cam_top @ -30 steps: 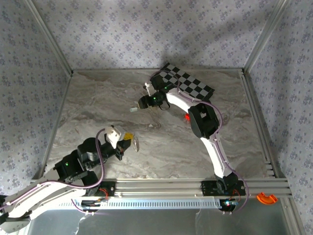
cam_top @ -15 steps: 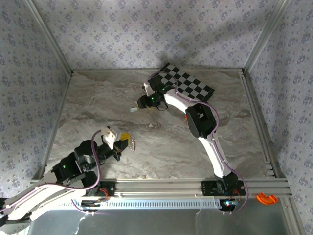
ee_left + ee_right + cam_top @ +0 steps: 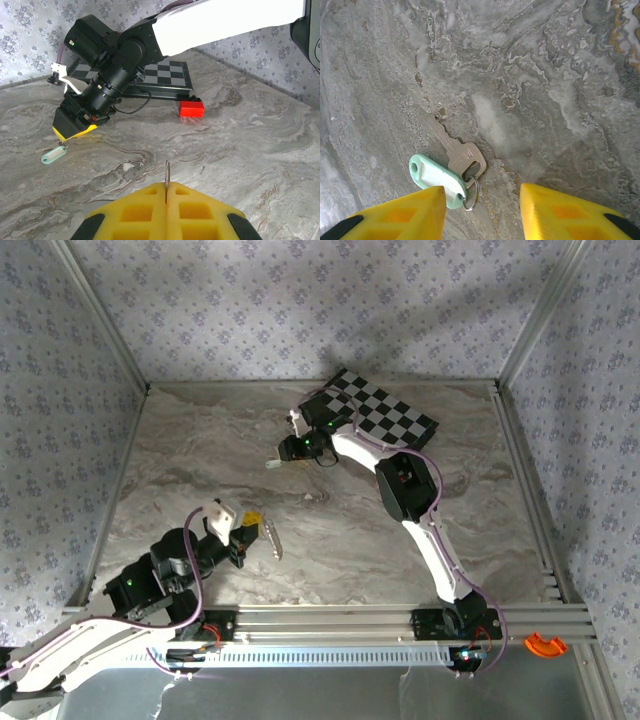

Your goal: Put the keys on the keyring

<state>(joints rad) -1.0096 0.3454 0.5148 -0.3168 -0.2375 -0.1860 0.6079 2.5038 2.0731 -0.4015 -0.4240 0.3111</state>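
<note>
Two grippers work a marble table (image 3: 200, 470). At left, the left gripper (image 3: 165, 195) has its yellow jaws pressed together on the thin wire keyring (image 3: 166, 172), held upright. At right, the right gripper (image 3: 482, 200) hovers, jaws spread, astride a flat-lying silver key (image 3: 461, 156) with mint-green tag (image 3: 436, 176); centring on the key's head before closing looks wisest.

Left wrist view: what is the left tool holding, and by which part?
The left tool pinches the keyring edge-on by its near end, the rest sticking out ahead.
</note>
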